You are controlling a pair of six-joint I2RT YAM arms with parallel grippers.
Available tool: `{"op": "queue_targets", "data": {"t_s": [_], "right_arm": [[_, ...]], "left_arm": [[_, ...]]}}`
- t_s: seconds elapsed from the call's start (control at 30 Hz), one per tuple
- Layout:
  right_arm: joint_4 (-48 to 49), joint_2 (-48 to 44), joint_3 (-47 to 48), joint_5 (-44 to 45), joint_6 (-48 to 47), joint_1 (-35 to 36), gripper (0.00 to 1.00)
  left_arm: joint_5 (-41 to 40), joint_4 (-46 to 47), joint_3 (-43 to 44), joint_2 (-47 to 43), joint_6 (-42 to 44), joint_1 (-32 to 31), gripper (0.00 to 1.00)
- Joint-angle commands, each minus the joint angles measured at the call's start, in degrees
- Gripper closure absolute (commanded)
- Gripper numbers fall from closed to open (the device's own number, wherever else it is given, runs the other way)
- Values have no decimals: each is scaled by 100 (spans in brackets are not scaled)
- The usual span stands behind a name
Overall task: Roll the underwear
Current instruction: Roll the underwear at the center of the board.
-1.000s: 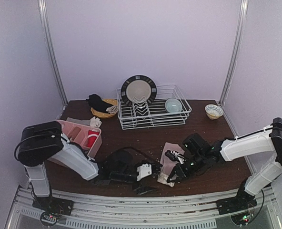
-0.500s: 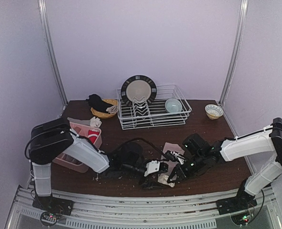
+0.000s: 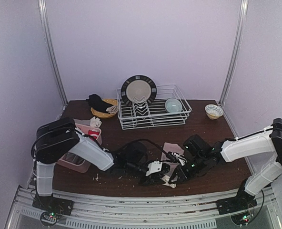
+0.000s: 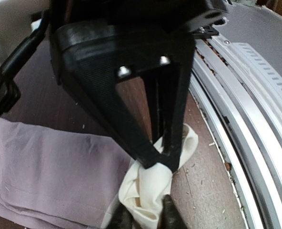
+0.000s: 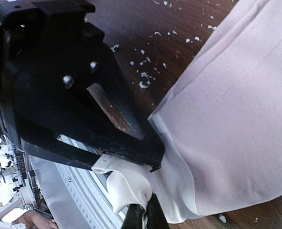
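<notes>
One dark surface carries everything. A wire rack stands at 12 o'clock, a pink bin at 9 o'clock, and both arms reach in low toward 6 o'clock. The underwear lies there, a pale lilac piece spread mostly flat, close to the near edge.

Its cream hem is bunched up at the corner nearest the edge, at 6 o'clock of the garment. Both sets of fingers meet on that corner. The left fingers are pinched on a fold of the cream cloth, seen between their tips in the left wrist view. The right fingers are closed tight on the same hem just beside them, with cloth pulled up into a small peak.

Judging by its folds, the cloth is light, thin and limp. It will sag and slide, and it will not hold a shape on its own. A roll should start from a firm edge, and the doubled hem is the thickest, least slippery part to take. The two grips sit very near each other, so the rest of the edge may droop or twist. Spreading them along the hem toward 3 and 9 o'clock would likely give a straighter roll.
</notes>
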Motion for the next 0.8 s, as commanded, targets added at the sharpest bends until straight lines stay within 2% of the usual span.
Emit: {"op": "queue_targets", "data": {"t_s": [0.0,0.1,0.13,0.27,0.4,0.5,0.6,0.77], "right_arm": [[-183,-210,-38,165,-15,91,100],[-319,-356,10,311,53,291,100],[-375,-434,7,392,98,356,98],[-657,-1089,-31,915,320,639,69],[-840,-1904,-217,1550,613,874,59],[-917,-2408,-436,2193,757,992,58],[-993,-2630,-492,2870,856,1024,58],[-623,-2183,-326,3128,938,1140,68]], "left_arm": [[24,79,133,55,-47,40,88],[54,128,109,30,-183,40,100],[86,156,97,4,-262,40,100],[409,487,-107,-134,-858,40,100],[728,980,-498,-340,-1610,-9,100],[725,1055,-727,-499,-1916,-161,100],[558,727,-779,-570,-1950,-454,100],[482,507,-801,-577,-2434,-734,100]]}}
